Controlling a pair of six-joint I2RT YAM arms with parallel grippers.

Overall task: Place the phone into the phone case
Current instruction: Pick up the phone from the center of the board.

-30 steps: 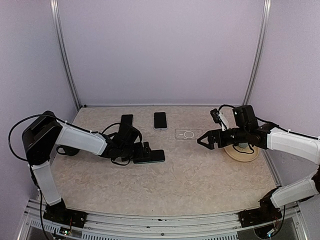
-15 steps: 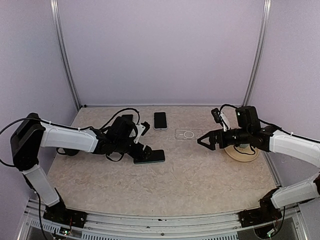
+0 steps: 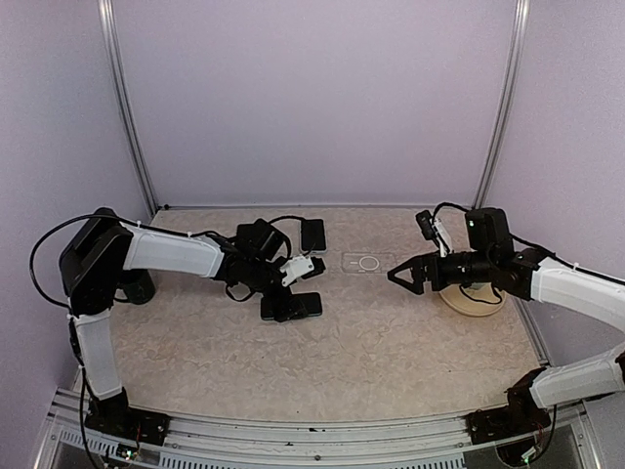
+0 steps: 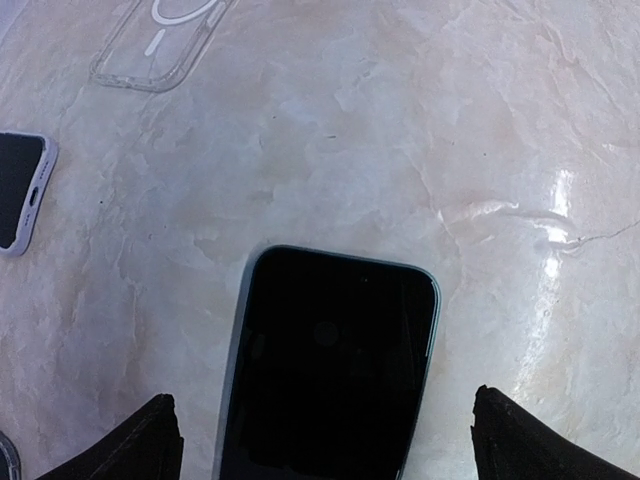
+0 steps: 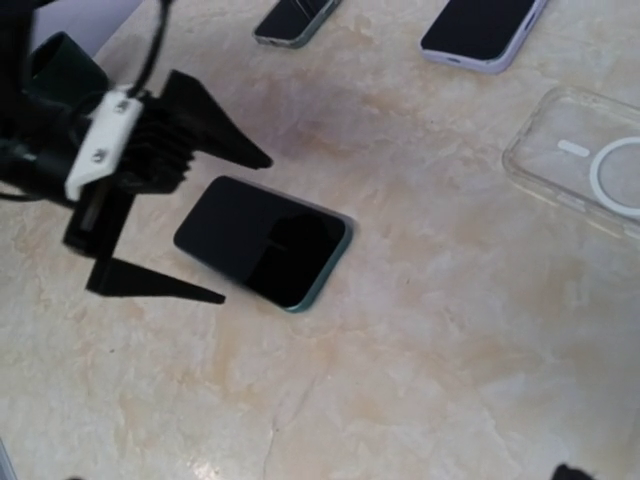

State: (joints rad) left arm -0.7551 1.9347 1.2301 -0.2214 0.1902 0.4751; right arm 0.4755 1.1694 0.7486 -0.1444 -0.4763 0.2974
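Black and glassy, the dark slab phone with a teal edge (image 3: 291,306) is seen from the top external view lying flat on the marbled beige tabletop (image 3: 371,352), its long axis running left to right. The left gripper (image 3: 293,278) hangs astride its left end with jaws wide apart and nothing held. The clear plastic phone case with a white ring (image 3: 368,262) lies to the right and farther off, just left of the right gripper (image 3: 400,277), which is likewise spread and empty beside a round wooden disc (image 3: 474,296). The left arm is judged much the nearer to the phone. A second ago the left gripper lay low at the phone's left end; since then the arm has been moved a little to the right and its gripper turned, while the phone, the case and the right gripper are unchanged. From the left wrist view, the dark slab phone (image 4: 330,365) is framed by the left gripper (image 4: 325,445), one finger standing off each long edge, so the narrow width is straddled; the clear case (image 4: 160,40) and a lilac-cased phone (image 4: 20,190) sit beyond. From the right wrist view, the left gripper (image 5: 240,225) is seen raised above the dark phone (image 5: 262,243), apart from it, with the clear case (image 5: 590,165) at the picture's right side.
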